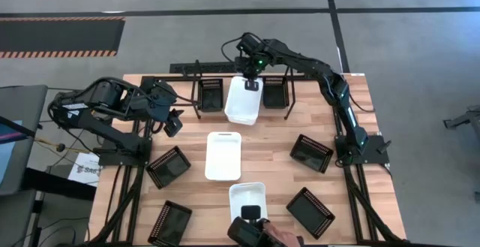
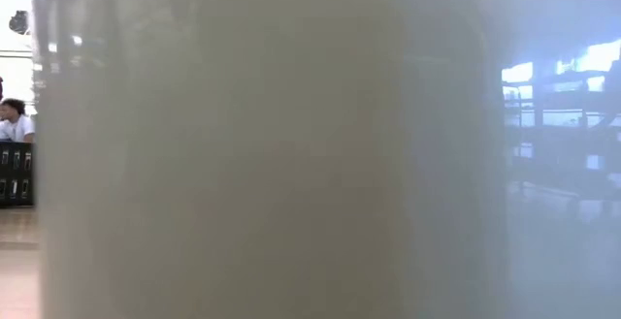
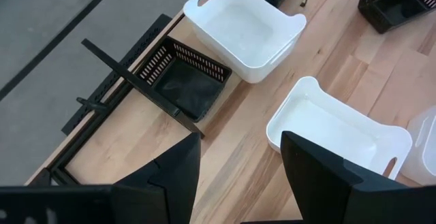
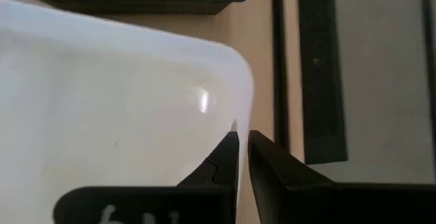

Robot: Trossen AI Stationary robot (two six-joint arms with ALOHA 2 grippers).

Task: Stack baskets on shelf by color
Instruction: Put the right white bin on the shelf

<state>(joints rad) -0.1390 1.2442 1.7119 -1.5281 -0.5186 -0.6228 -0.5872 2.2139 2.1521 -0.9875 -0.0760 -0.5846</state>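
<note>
I am working the right gripper (image 1: pixel 251 84), which is pinched on the rim of a white basket (image 1: pixel 243 100) at about twelve o'clock on the table, fingers nearly together with the thin wall between them, as the right wrist view shows. The basket sits partly into the shelf (image 1: pixel 196 69) between two black baskets already in their bays, one (image 1: pixel 211 94) at eleven o'clock and one (image 1: pixel 274 91) at one o'clock. To finish this placement well, I would keep the basket square to the uprights, slide it straight in until it seats, and release only once it rests flat, since a grip on one end of the rim lets the far end swing.

The left gripper (image 3: pixel 238 159) waits at about nine o'clock, fingers partly open and holding nothing.

Nearest me at six o'clock a third white basket (image 1: pixel 248 200) stands close to the table edge. At centre lies another white basket (image 1: pixel 223 155). Black baskets lie loose at eight (image 1: pixel 168 166), seven (image 1: pixel 169 222), five (image 1: pixel 310 211) and three o'clock (image 1: pixel 311 152).

The wooden table (image 1: pixel 274 164) is pale plank. Beyond it is grey floor with hazard striping (image 1: pixel 60 37). The low view is almost wholly blocked by something pale, probably that near white basket; a person (image 2: pixel 14 120) sits far off.
</note>
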